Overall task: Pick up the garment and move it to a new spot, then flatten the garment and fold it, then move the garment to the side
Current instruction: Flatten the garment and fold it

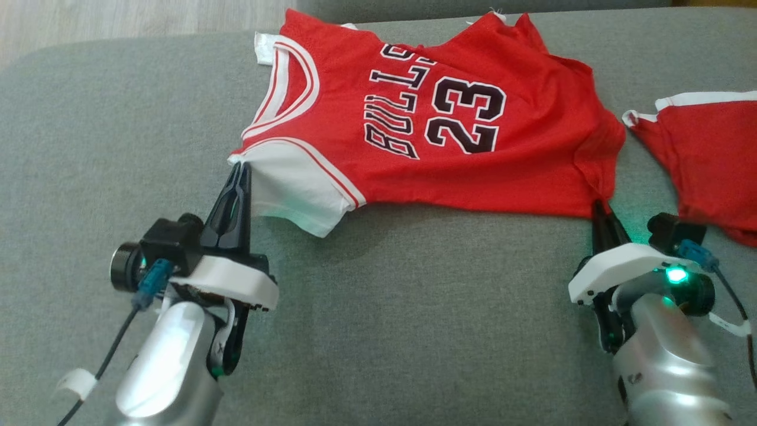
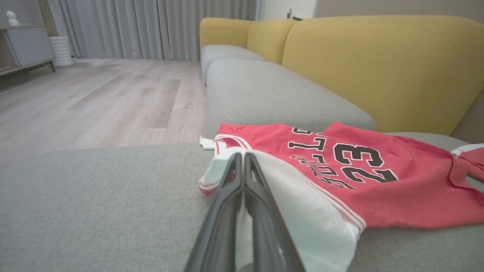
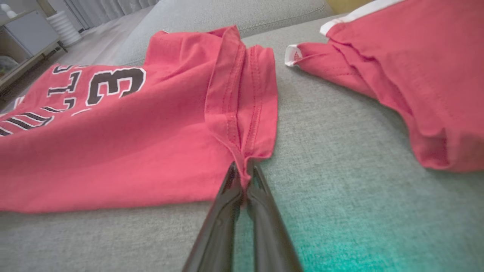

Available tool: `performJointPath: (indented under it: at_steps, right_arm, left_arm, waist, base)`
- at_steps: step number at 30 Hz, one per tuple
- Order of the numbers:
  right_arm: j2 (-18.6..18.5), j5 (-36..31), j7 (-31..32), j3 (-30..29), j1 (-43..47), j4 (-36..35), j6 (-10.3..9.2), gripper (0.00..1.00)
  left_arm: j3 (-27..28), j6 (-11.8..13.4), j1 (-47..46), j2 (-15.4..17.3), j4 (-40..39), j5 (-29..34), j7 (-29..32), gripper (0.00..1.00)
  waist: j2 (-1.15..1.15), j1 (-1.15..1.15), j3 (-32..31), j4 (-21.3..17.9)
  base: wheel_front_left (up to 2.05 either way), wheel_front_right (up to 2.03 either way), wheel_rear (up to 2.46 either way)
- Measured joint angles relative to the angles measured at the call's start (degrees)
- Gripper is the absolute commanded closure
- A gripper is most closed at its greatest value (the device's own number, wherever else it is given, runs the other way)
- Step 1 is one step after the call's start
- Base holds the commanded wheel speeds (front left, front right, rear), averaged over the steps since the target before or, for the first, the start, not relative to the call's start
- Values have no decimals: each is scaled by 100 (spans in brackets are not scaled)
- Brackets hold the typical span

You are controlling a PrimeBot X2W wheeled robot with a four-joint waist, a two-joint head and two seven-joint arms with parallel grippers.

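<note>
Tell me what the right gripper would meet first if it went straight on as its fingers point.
The garment itself: the right gripper is shut on its hem corner, so going on would push into that folded hem. The other red cloth lies off to the side, probably out of the line.

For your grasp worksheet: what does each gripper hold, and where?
The left gripper holds the jersey by its shoulder, at the top of the white sleeve; the right gripper, by its red hem corner.
</note>
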Motion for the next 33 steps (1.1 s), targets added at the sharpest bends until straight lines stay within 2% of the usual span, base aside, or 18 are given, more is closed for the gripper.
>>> performJointPath:
  at_steps: [7, 9, 15, 21, 26, 33]
  right_arm:
    - [-1, 694, -100, 401, 2, -314, 0, 100]
    - [0, 1126, -102, 692, 3, -738, 0, 100]
    - [1, 1540, -42, 984, -2, -1760, 0, 100]
    - [-96, 1886, 567, 1111, -306, -2914, 0, 100]
    - [-449, 1914, 910, 1202, -821, -3919, 0, 100]
    - [-712, 1784, 1535, 1245, -736, -5241, 0, 100]
  left_arm:
    - [141, -4, 74, 88, 134, -286, 54, 100]
    - [244, -62, 90, 134, 96, -447, 119, 100]
    - [485, -205, -79, 207, -191, -864, 454, 100]
    - [769, -303, -1205, 134, -379, -1439, 1000, 100]
    - [1146, -132, -2430, 154, -464, -1462, 945, 100]
    - [1410, 171, -2438, 242, -1686, -1578, 1085, 100]
  waist:
    - [0, 0, -196, -71]
    - [0, 0, -330, -101]
    - [0, 0, -643, -156]
    - [0, -1, -998, -144]
    - [0, -1, -1307, -172]
    - [0, -1, -1424, -234]
  base:
    - [0, 0, 0]
    - [0, 0, 0]
    - [0, 0, 0]
    - [0, 0, 0]
    - [0, 0, 0]
    - [0, 0, 0]
